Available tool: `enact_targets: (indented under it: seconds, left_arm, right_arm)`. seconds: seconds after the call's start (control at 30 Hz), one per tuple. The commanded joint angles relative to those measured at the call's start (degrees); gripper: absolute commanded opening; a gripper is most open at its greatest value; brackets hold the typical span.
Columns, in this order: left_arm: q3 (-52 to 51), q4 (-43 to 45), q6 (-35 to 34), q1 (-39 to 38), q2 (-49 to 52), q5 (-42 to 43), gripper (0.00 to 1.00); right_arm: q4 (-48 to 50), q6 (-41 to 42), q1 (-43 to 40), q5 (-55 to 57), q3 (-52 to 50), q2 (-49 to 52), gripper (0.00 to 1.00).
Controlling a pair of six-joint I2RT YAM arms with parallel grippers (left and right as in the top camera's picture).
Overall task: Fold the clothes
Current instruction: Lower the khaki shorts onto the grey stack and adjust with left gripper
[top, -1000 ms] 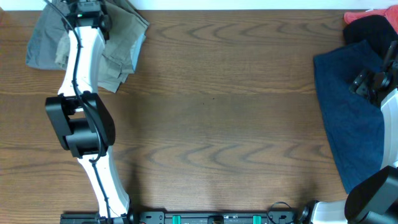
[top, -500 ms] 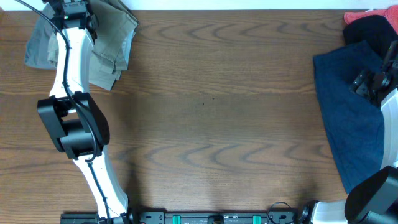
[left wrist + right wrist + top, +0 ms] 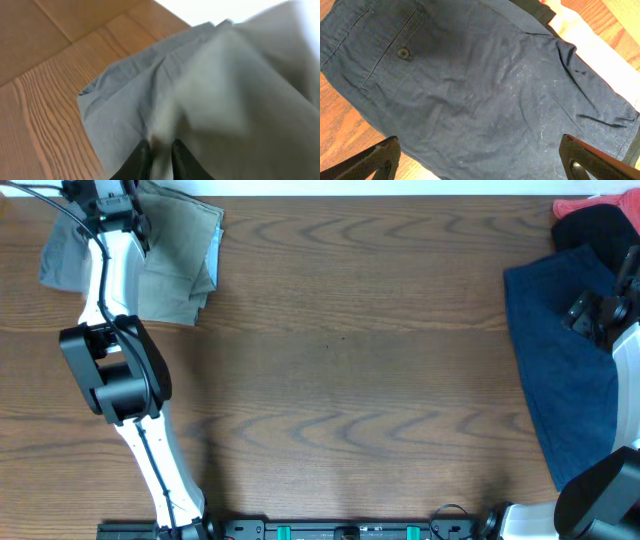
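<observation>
Wood-grain table (image 3: 350,350) seen from above, with clothes at both far corners. Far left: left gripper (image 3: 105,200) over a small stack, jaws almost closed and just opening to let go of a fold of khaki shorts (image 3: 175,260). Rest of the khaki spreading beyond and to one side of the jaws. Grey garment (image 3: 60,255) just beneath and to the other side of them, flat on the wood.

Far right: right gripper (image 3: 590,315) with jaws wide apart, holding nothing, above navy shorts (image 3: 560,350) spread flat below, back pocket and button facing up. Black garment (image 3: 600,225) and red one (image 3: 590,205) beyond the navy.

Probably the step of setting the folded khaki pair down on the stack. Next, by the look of it: opening the left jaws wider, lifting clear without dragging the fold open, then starting on the navy shorts with a grip at an edge.
</observation>
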Motion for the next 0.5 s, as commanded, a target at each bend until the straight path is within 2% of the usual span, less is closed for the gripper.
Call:
enact_targets:
  seconds: [0.0, 0.07, 0.3, 0.37, 0.43, 0.47]
  left_arm:
    - [0.9, 0.9, 0.5, 0.8, 1.0, -0.5, 0.17]
    - [0.9, 0.9, 1.8, 1.5, 1.1, -0.5, 0.17]
    - [0.9, -0.4, 9.5, 2.5, 0.1, -0.7, 0.56]
    - [0.9, -1.7, 9.4, 2.3, -0.3, -0.7, 0.66]
    - [0.9, -3.2, 9.4, 2.0, -0.5, -0.6, 0.81]
    - [0.9, -4.0, 9.4, 1.7, -0.5, -0.4, 0.84]
  right_arm:
    - [0.0, -0.1, -0.2, 0.7, 0.2, 0.0, 0.99]
    - [0.0, -0.1, -0.2, 0.7, 0.2, 0.0, 0.99]
    - [0.0, -0.1, -0.2, 0.7, 0.2, 0.0, 0.99]
    - [0.0, -0.1, -0.2, 0.7, 0.2, 0.0, 0.99]
    - [0.0, -0.1, -0.2, 0.7, 0.2, 0.0, 0.99]
    - [0.0, -0.1, -0.2, 0.7, 0.2, 0.0, 0.99]
